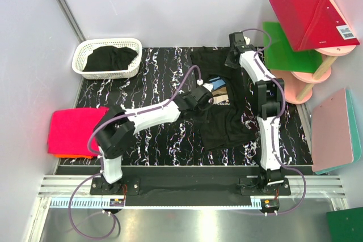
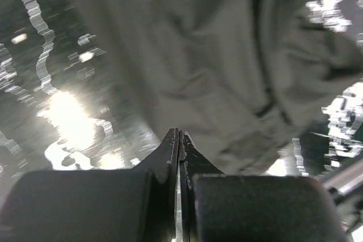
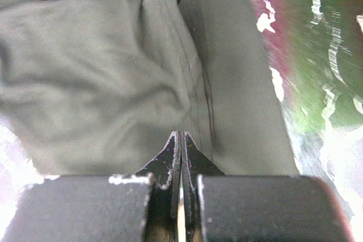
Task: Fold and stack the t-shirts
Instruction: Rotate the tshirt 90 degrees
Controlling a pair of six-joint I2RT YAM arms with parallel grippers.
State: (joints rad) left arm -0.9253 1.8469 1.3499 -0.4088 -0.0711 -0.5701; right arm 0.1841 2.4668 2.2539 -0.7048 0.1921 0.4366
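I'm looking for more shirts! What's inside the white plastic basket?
A crumpled black cloth garment fills the white plastic lattice basket. Anything beneath it is covered and cannot be seen.

We see a table [image 1: 153, 140] whose top is black with white marbled veins. On its far left corner stands a white lattice basket [image 1: 85, 63], and inside it there is a dark cloth [image 1: 110, 58]. A black t-shirt [image 1: 224, 126] lies spread on the right half of the top. It is wrinkled and has a small printed patch near its middle. At the left edge a folded hot-pink t-shirt [image 1: 71, 128] rests on a folded orange t-shirt [image 1: 68, 155], of which only a thin strip shows. This pile reaches partly past the border of the black top.
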